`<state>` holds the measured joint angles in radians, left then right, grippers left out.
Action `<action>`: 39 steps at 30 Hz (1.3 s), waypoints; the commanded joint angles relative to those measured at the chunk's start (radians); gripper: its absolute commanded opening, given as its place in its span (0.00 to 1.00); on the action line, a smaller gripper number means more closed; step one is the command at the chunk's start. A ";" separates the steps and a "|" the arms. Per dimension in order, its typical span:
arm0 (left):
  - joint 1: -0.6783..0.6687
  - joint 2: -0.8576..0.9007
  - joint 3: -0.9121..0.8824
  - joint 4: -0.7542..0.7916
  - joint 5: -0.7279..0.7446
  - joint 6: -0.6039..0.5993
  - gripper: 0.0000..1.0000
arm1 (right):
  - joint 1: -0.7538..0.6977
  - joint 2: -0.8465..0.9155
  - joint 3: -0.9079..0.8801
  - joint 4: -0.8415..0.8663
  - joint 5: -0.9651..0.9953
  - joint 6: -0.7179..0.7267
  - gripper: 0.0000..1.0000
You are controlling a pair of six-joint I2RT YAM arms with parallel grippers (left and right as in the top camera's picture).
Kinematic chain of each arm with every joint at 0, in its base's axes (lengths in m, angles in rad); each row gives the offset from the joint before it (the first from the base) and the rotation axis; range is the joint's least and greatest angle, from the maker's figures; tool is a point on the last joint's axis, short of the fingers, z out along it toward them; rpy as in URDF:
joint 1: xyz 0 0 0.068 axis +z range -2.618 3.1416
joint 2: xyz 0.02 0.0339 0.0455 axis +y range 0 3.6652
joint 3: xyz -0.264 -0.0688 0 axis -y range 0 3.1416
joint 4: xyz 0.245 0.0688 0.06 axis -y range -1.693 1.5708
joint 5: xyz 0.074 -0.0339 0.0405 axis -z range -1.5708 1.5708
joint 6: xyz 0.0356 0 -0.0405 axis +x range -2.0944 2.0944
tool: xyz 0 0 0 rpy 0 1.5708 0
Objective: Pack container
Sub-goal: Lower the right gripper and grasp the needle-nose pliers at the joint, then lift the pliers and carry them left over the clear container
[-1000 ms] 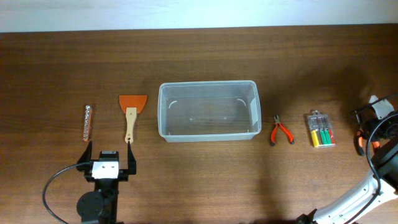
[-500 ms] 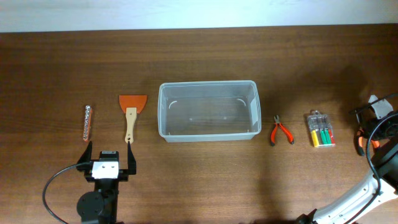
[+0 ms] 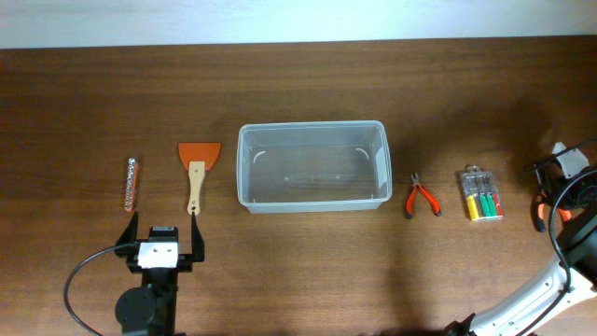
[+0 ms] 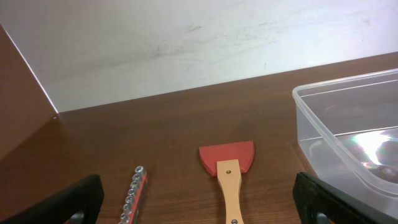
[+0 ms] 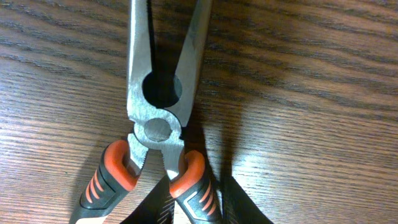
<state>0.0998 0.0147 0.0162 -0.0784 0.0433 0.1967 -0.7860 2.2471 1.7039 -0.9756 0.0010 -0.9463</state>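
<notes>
The clear container [image 3: 312,166] stands empty at the table's middle; its left corner shows in the left wrist view [image 4: 348,137]. My left gripper [image 3: 163,231] is open and empty, just in front of an orange scraper with a wooden handle [image 3: 197,173] and a socket strip [image 3: 131,183]. In the left wrist view, both lie between its fingers [image 4: 199,208]. My right gripper [image 3: 548,198] is at the table's far right edge. Its dark fingers [image 5: 199,214] sit close together around one orange-black handle of large pliers [image 5: 158,93] lying on the wood.
Small red-handled pliers [image 3: 421,197] lie right of the container. A clear pack with yellow and green tools [image 3: 480,194] lies further right. A pale wall runs along the table's far edge [image 4: 186,43].
</notes>
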 commanded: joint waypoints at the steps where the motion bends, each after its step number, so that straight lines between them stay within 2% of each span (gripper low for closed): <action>1: 0.005 -0.007 -0.007 0.000 -0.007 -0.009 0.99 | 0.007 0.037 -0.006 0.012 -0.005 -0.002 0.22; 10: 0.005 -0.007 -0.007 0.000 -0.007 -0.009 0.99 | 0.007 0.037 -0.005 0.027 -0.005 0.006 0.05; 26: 0.005 -0.007 -0.007 0.000 -0.007 -0.009 0.99 | 0.038 0.035 0.106 0.012 -0.009 0.092 0.04; 39: 0.005 -0.007 -0.007 0.000 -0.007 -0.009 0.99 | 0.250 0.027 0.441 -0.203 -0.142 0.092 0.04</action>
<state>0.0998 0.0147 0.0162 -0.0784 0.0433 0.1967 -0.5930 2.2829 2.0476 -1.1423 -0.0460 -0.8631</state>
